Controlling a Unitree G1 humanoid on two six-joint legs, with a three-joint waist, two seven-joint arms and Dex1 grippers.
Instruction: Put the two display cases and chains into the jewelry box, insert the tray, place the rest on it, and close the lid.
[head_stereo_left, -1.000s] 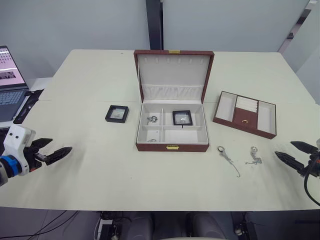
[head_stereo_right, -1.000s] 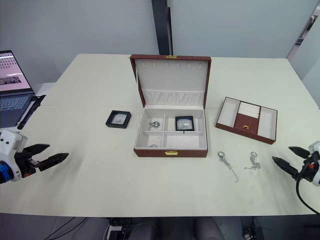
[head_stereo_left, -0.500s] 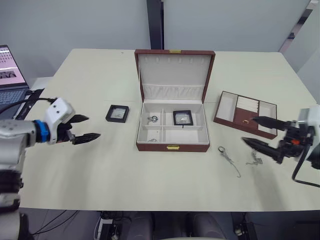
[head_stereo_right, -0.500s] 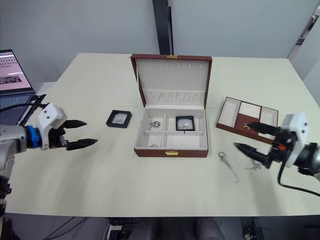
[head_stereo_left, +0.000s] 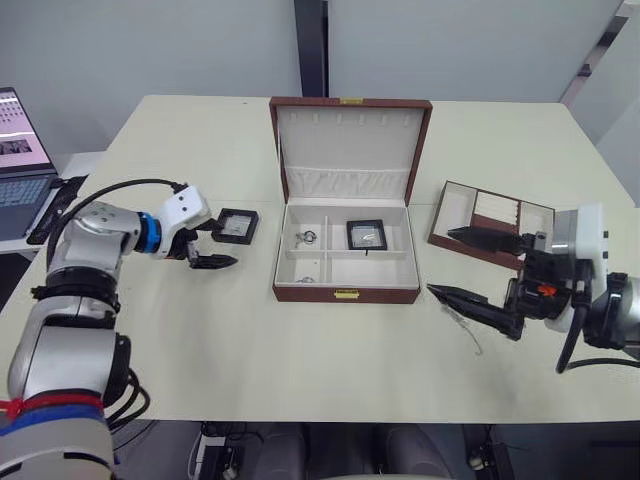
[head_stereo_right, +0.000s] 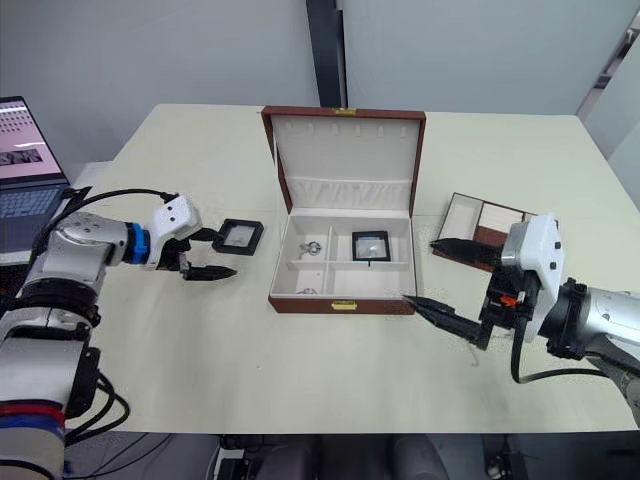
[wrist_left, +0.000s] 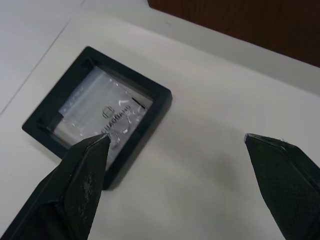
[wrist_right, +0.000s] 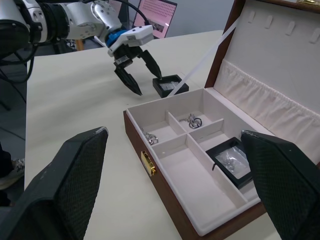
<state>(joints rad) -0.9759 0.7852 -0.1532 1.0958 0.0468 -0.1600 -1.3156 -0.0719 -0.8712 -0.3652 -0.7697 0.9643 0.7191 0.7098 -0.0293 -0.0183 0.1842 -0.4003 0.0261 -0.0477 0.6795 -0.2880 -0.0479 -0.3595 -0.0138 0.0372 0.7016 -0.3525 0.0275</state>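
With 1 display case (head_stereo_left: 365, 235) already boxed, you have the L gripper (head_stereo_left: 211, 245), jaws apart, just left of case no. 2 (head_stereo_left: 235, 225) for pickup; R gripper (head_stereo_left: 468, 266), jaws apart, near the chains.

My jewelry box (head_stereo_left: 345, 292) is reddish-brown outside, cream-lined inside. The display case (wrist_left: 97, 112) is black. My counter (head_stereo_left: 250, 340) is pale cream.

The small black display case (wrist_left: 97, 117) on the table has tiny printed letters on the clear bag inside it. They are too blurry to read for sure.
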